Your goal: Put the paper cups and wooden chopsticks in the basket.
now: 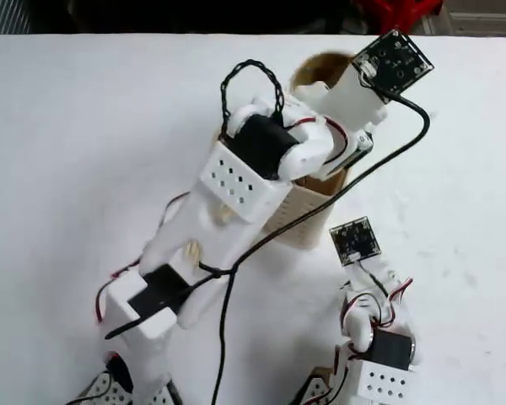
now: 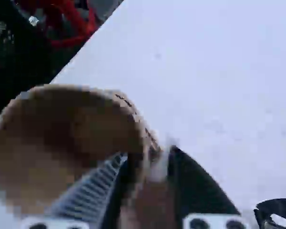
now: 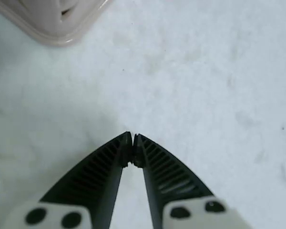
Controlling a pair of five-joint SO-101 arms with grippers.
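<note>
A brown paper cup [image 2: 62,138] is pinched by its rim in my left gripper [image 2: 148,167], one finger inside it and one outside. From above, that cup [image 1: 320,69] hangs over the far end of the beige basket [image 1: 308,215]. My right gripper [image 3: 132,139] is shut on nothing, low over the bare white table, close to a corner of the basket [image 3: 52,21]. The left arm hides the basket's inside.
The white table [image 1: 76,126] has free room to the left and right of the basket. A black cable [image 1: 320,207] runs from the left wrist camera across the basket's front. Dark and red objects [image 2: 62,24] lie beyond the table's far edge.
</note>
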